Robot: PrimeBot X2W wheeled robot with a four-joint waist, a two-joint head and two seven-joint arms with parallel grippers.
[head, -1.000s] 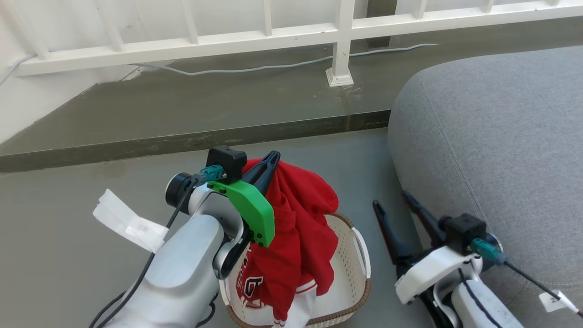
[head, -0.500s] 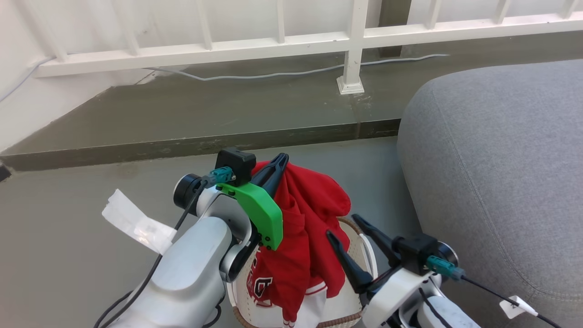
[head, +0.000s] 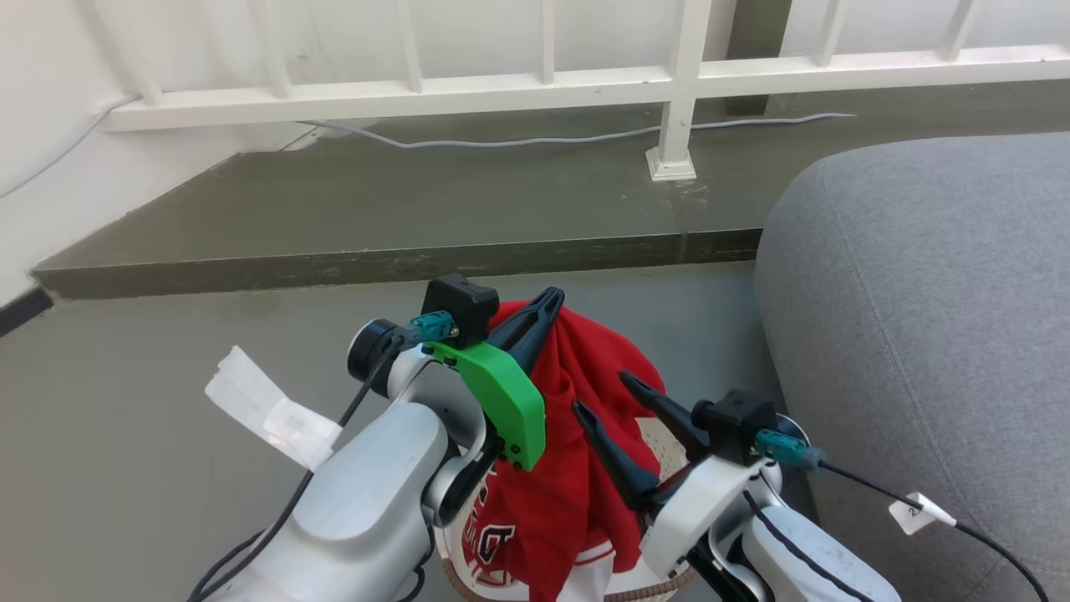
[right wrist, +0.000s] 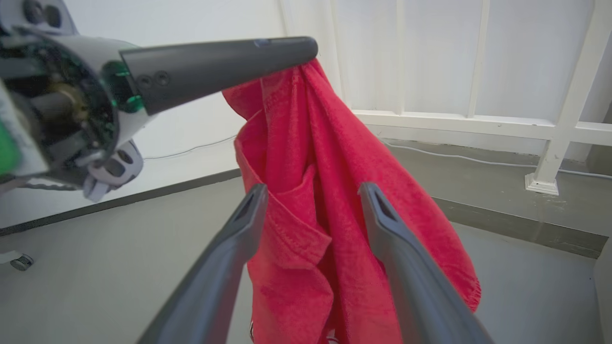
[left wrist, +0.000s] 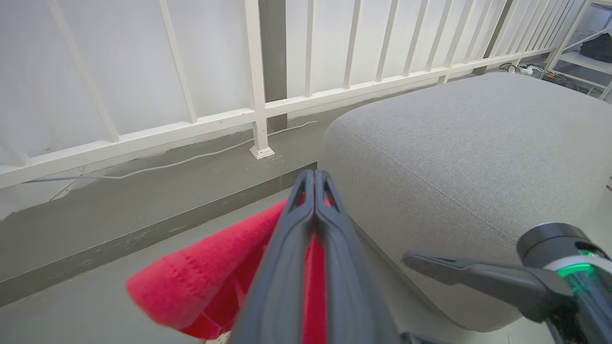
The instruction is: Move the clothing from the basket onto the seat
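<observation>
Open floor (head: 125,451) left of the basket (head: 660,432), seat (head: 919,293) close on the right, railing (head: 535,84) beyond.

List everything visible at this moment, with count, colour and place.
clothing: one, red with white trim, hanging from the left gripper over the basket
basket: one, cream with brown rim, on the floor beneath the clothing
seat: one, grey, right of the basket
railing: one, white, along the back
cable: one, pale grey, on the raised step under the railing
floor: grey
paper tags: two, white, one on each arm's cable
left gripper: dark fingers, shut on the clothing's top
right gripper: dark fingers, open, beside the hanging clothing
</observation>
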